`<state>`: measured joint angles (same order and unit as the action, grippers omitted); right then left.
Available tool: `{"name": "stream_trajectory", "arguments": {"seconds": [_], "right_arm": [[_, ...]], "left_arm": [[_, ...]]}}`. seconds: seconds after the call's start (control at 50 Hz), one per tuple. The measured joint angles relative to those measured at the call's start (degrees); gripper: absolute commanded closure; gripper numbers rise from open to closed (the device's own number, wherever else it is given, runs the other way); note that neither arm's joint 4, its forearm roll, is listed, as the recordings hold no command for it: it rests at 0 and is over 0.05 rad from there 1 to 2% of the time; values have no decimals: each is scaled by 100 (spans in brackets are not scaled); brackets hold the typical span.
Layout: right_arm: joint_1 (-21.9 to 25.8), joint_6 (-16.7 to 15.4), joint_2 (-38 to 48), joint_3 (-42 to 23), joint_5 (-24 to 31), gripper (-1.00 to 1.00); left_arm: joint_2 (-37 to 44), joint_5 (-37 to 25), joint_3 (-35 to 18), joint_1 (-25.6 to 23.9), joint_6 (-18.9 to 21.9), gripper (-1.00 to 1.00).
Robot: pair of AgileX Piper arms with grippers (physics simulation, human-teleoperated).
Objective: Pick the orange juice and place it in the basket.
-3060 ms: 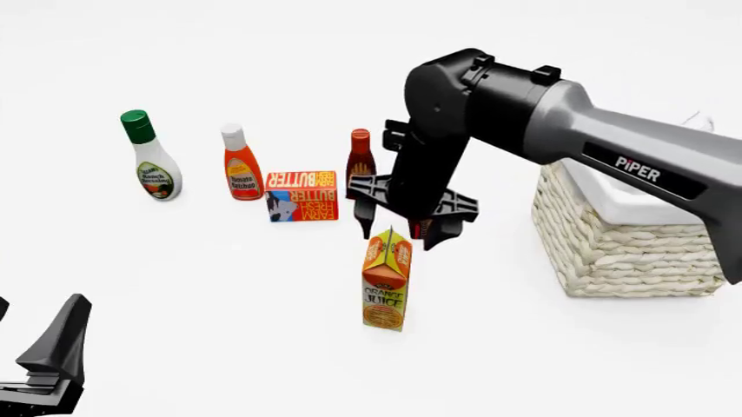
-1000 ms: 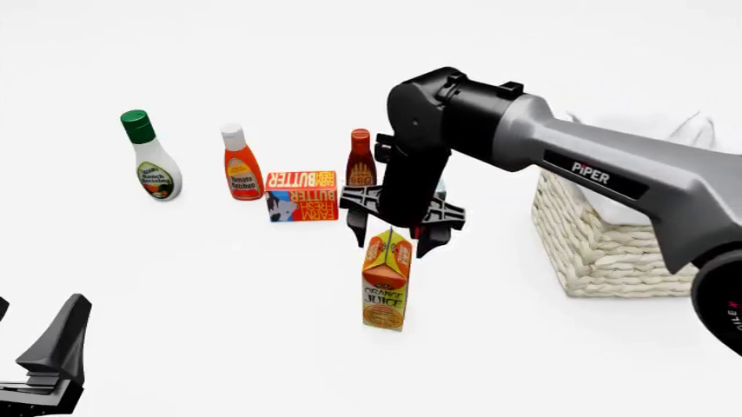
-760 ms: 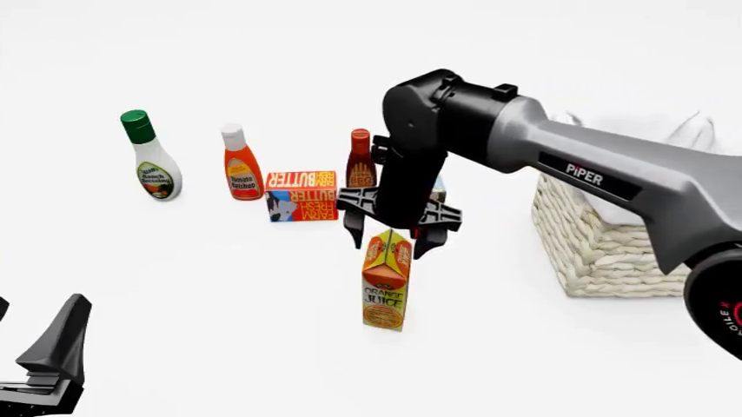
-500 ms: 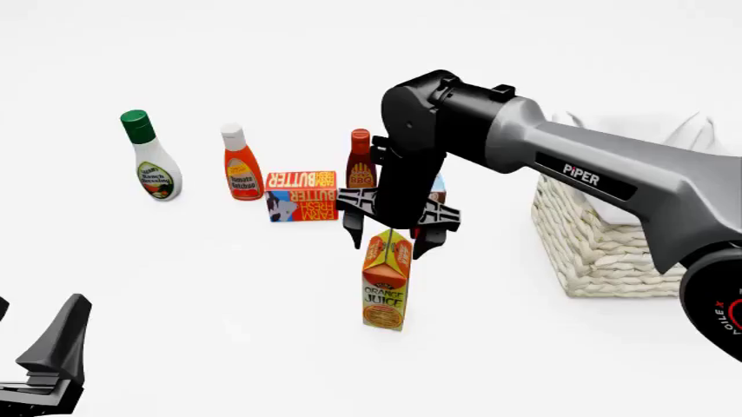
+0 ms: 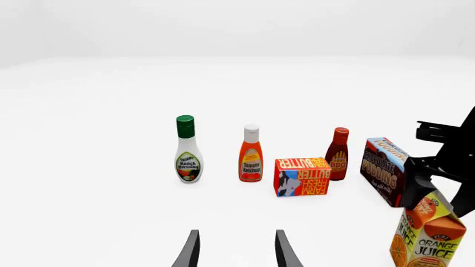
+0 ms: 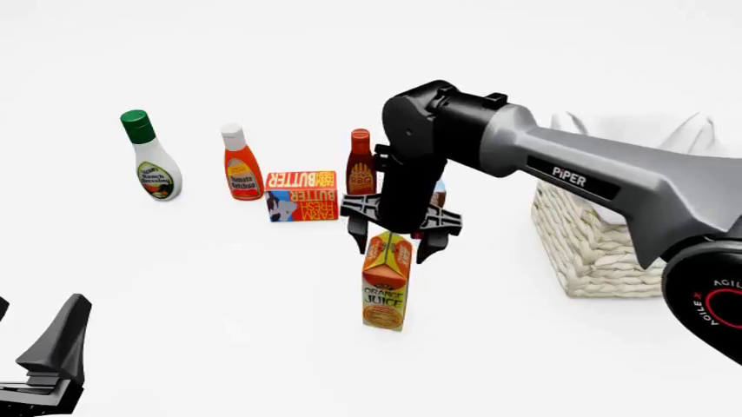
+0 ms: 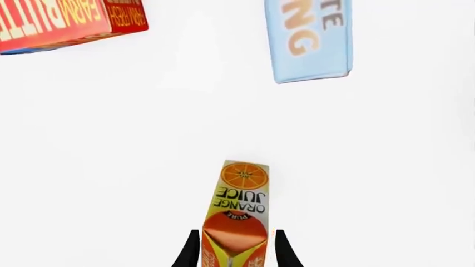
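right gripper over the top of the orange juice

the right gripper (image 6: pixel 394 242) points straight down above the orange juice (image 6: pixel 387 281), its two fingers spread on either side of the carton's peaked top. in the right wrist view the fingertips (image 7: pixel 190 250) flank the carton's upper end with a thin gap on each side, so the jaws are open and hold nothing; whether they graze the carton cannot be told. the carton stands upright on the white table (image 6: pixel 232 287), in front of the other groceries and well to the left of the basket (image 6: pixel 603 243).

the basket sits at the right side of the table, partly behind the right arm, with its white cloth showing over the rim.

behind the carton runs a row of groceries: a ranch dressing bottle (image 6: pixel 149 157) with a green cap at the far left, then a ketchup bottle (image 6: pixel 241 163), a butter box (image 6: pixel 301 195), and a bbq sauce bottle (image 6: pixel 361 164). a pudding box (image 5: pixel 384 170) stands just beyond the carton, mostly hidden by the arm in the front view.

the left gripper (image 6: pixel 41 369) rests low at the near left corner, well apart from everything, its fingers parted and empty in the left wrist view.
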<state>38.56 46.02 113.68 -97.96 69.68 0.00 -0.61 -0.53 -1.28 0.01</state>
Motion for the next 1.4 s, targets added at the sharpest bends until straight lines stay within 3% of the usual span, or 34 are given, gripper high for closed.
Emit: {"name": "stream_trajectory", "arguments": {"seconds": [0.44,0.46,0.7,1.14,1.4], "right_arm": [[78,90,37,231,-252,-100],[72,82,41,241,-257,100],[107,67,-42,345,-335,100],[354,92,-533,280,16,100],[272,-210,-760,363,22,100]], "left_arm": [[0,0,0,0,0,-100],[0,0,0,0,0,-100],[0,0,0,0,0,-100],[0,0,0,0,0,-100],[0,0,0,0,0,-100]]}}
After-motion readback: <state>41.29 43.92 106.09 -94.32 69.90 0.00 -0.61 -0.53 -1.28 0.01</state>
